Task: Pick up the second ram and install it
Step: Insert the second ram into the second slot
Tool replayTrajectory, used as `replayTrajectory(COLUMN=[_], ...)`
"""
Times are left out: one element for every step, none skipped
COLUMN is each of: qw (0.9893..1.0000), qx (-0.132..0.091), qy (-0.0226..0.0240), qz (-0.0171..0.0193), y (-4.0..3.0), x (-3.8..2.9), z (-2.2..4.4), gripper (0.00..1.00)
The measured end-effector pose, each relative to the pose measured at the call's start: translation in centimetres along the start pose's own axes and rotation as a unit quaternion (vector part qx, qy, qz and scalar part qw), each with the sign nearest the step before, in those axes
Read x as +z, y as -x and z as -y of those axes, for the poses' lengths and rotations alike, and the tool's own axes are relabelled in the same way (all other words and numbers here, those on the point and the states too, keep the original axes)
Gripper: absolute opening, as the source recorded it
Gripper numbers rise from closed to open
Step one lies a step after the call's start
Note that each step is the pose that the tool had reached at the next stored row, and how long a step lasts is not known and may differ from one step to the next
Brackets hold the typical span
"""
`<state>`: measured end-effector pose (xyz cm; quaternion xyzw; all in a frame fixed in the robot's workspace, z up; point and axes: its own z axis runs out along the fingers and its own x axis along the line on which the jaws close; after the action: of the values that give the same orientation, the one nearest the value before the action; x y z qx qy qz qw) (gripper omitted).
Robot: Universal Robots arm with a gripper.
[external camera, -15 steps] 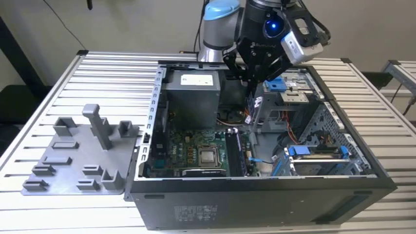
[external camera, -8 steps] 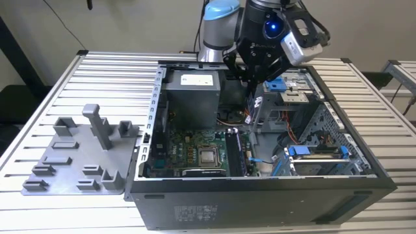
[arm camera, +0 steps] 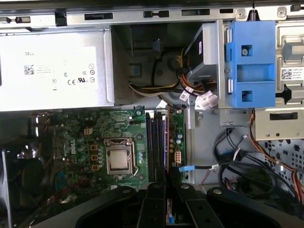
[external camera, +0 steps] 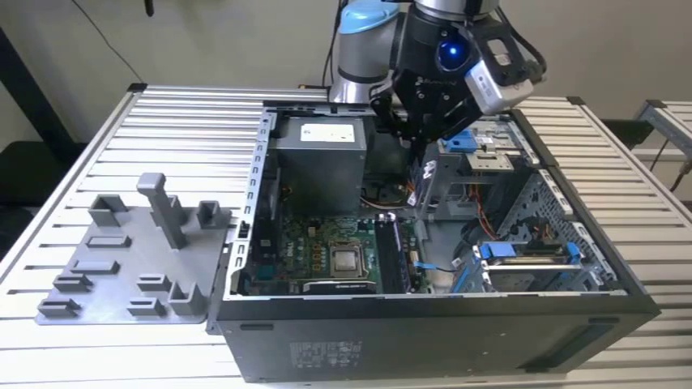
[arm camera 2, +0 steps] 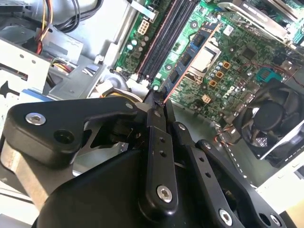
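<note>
My gripper [external camera: 417, 139] hangs over the open computer case [external camera: 433, 308], near its back, above the motherboard. Its black fingers [arm camera 2: 156, 137] are shut on a ram stick [arm camera 2: 192, 50]. The stick is blue with dark chips and an orange edge, and it juts from the fingertips toward the board. In the first wrist view the ram [arm camera: 167, 142] is seen edge-on as a thin orange line, just beside the black ram slots [arm camera: 154, 142], with the gripper [arm camera: 167, 184] in front of it. The slots [arm camera 2: 166, 33] run alongside the stick, which is held above the board, apart from them.
A grey power supply [arm camera: 52, 71] fills the case's back corner. The CPU socket [arm camera: 118, 159] lies beside the slots. A blue drive bracket [arm camera: 251, 64] and loose cables [arm camera: 237, 166] sit on the other side. A fan [arm camera 2: 270, 118] is nearby. A grey fixture tray [external camera: 130, 259] lies on the slatted table.
</note>
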<state>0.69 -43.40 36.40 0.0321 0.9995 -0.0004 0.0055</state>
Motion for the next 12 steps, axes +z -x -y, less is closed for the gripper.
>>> replayTrajectory(qw=[1.0000,1.0000,1.0000,1.0000,1.0000,1.0000,1.0000,1.0000,1.0000,1.0000,1.0000,1.0000], qx=[0.000,0.000,0.000,0.000,0.000,0.000,0.000,0.000,0.000,0.000,0.000,0.000], qy=[0.0000,0.0000,0.0000,0.0000,0.0000,0.0003,0.0004,0.0005,0.0005,0.0006,0.0006,0.0007], qz=[0.0000,0.0000,0.0000,0.0000,0.0000,0.0000,0.0000,0.0000,0.0000,0.0000,-0.0001,-0.0001], y=[0.00,0.00,0.00,0.00,-0.01,-0.01,-0.01,-0.01,-0.01,-0.01,-0.01,-0.02], x=[0.09,0.19,0.28,0.38,0.48,0.58,0.70,0.80,0.92,1.04,1.15,1.25], z=[0.00,0.00,0.00,0.00,0.00,0.00,0.00,0.00,0.00,0.00,0.00,0.00], gripper=[0.15,0.15,0.15,0.15,0.15,0.15,0.15,0.15,0.15,0.15,0.15,0.15])
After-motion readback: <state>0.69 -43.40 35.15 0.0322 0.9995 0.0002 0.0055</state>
